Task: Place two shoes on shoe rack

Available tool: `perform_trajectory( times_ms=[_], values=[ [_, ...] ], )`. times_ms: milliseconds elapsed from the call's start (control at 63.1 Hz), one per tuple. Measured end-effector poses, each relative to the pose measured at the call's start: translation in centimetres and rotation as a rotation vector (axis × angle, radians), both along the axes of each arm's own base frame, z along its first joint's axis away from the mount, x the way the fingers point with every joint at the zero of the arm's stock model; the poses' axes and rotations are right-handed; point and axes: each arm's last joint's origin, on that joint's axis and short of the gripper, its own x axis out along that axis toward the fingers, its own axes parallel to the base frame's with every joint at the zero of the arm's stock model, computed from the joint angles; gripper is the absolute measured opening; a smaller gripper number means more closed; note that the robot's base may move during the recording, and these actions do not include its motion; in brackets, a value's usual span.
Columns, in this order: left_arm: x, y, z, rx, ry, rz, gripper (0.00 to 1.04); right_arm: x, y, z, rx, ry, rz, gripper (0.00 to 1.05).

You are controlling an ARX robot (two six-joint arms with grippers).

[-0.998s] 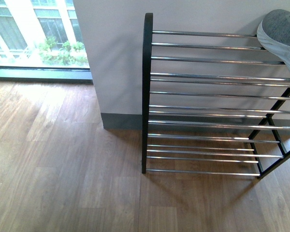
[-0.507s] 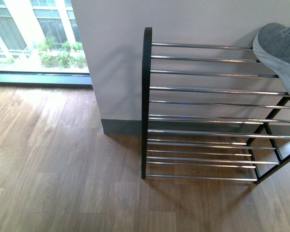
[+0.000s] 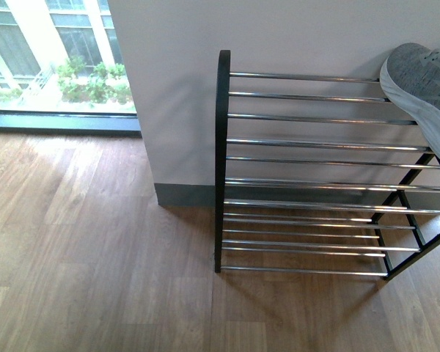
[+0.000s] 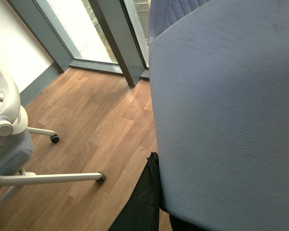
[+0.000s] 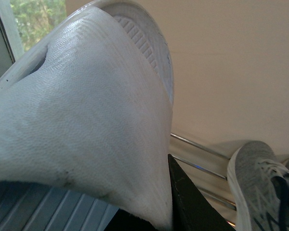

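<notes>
The shoe rack (image 3: 308, 141) with black side frames and chrome bars stands against the white wall. A grey knit sneaker (image 3: 422, 88) lies on its top bars at the right end, also seen as the sneaker (image 5: 260, 187) in the right wrist view. My left gripper (image 4: 159, 211) is shut on a pale blue slide (image 4: 226, 115) that fills most of that view. My right gripper (image 5: 159, 216) is shut on the other pale blue slide (image 5: 86, 110), held up near the rack bars (image 5: 197, 154). Neither arm shows in the front view.
A white wall column (image 3: 176, 95) stands left of the rack, with a floor-level window (image 3: 51, 66) beyond it. Wooden floor (image 3: 95, 257) spreads in front. An office chair base with castors (image 4: 48, 159) stands on the floor in the left wrist view.
The front view has shifted: the rack and the grey sneaker sit slightly lower and further left in the picture than a second ago.
</notes>
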Motion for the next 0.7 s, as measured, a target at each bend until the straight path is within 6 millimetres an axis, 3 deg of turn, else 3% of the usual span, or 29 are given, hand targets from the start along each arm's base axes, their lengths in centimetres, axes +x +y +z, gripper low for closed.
perform_trajectory(
  times_ms=[380,539,697],
  values=[
    [0.0,0.0,0.0,0.0,0.0,0.0,0.02,11.3,3.9,-4.1,-0.155,-0.002,-0.061,0.01],
    [0.0,0.0,0.0,0.0,0.0,0.0,0.02,15.1,3.4,-7.1,-0.312,0.002,-0.079,0.01],
    [0.0,0.0,0.0,0.0,0.0,0.0,0.02,17.9,1.3,-9.9,-0.486,0.01,-0.115,0.01]
  ],
)
